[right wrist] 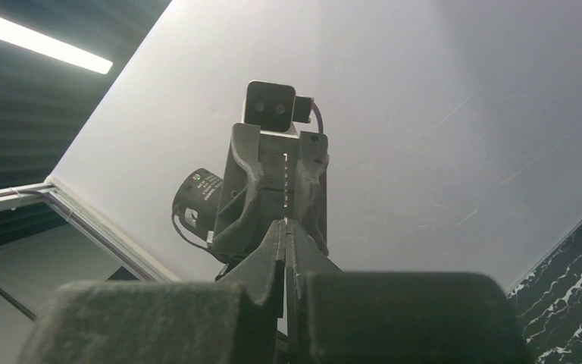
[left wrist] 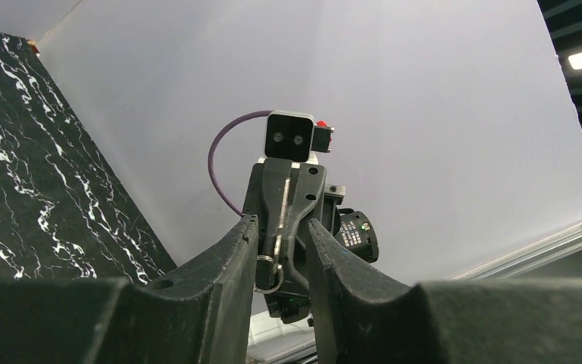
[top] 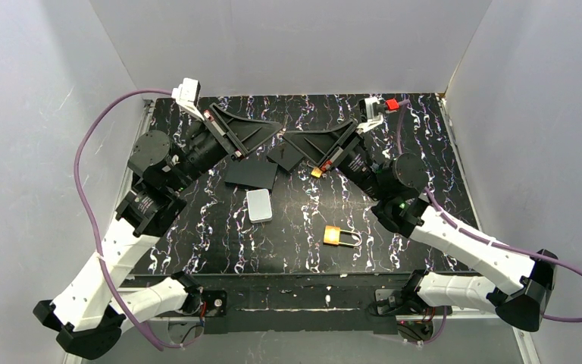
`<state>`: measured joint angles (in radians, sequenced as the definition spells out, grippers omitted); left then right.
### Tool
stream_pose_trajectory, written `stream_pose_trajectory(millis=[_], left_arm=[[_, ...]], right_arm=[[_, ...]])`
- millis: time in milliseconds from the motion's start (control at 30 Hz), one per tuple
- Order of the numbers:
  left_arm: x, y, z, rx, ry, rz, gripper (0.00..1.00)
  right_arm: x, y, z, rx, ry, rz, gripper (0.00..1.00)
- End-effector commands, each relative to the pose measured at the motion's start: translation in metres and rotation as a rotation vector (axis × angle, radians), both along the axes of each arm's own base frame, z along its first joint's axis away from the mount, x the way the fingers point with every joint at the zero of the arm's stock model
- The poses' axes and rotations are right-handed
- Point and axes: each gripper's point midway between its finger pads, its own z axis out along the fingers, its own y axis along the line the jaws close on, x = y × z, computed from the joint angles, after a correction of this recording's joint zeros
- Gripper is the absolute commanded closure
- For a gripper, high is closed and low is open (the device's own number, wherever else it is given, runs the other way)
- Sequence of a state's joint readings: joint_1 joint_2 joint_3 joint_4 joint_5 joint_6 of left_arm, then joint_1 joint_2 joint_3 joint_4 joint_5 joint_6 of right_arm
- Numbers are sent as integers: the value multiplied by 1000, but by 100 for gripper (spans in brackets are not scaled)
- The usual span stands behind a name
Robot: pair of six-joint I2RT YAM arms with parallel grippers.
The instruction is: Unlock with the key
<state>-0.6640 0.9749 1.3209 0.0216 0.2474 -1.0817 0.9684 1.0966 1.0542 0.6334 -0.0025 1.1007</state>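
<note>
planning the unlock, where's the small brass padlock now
Top view: the brass padlock lies on the black marbled table, right of centre, between the grey rectangular block and the right arm.

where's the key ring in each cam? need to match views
Top external: not discernible; left gripper and right gripper meet above the far middle.
Left wrist: key ring low centre, at right gripper's tip, between left gripper's open jaws.
Right wrist: not visible past its shut jaws.
Shared landmark: marbled tabletop, whole in top, left edge in left wrist, bottom-right corner in right wrist.
</note>
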Motion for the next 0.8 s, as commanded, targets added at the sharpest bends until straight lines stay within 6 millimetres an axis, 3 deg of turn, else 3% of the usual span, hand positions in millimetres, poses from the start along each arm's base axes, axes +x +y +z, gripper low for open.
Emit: stream_pose_trajectory(millis=[0,567,633,767], left_arm=[[0,-1,1,-18,4,-11,73],[7,-5,-17,-24,76,-5,88],[9,-5,-18,-26,83,-2,98],[12,-3,-19,-33,95,20,100]], right_arm=[[2,-9,9,59,9,-15,99],[5,-9,4,84,35,-18,99],[5,-9,5,89,36,-17,99],[4,-7,4,76,26,-10,99]])
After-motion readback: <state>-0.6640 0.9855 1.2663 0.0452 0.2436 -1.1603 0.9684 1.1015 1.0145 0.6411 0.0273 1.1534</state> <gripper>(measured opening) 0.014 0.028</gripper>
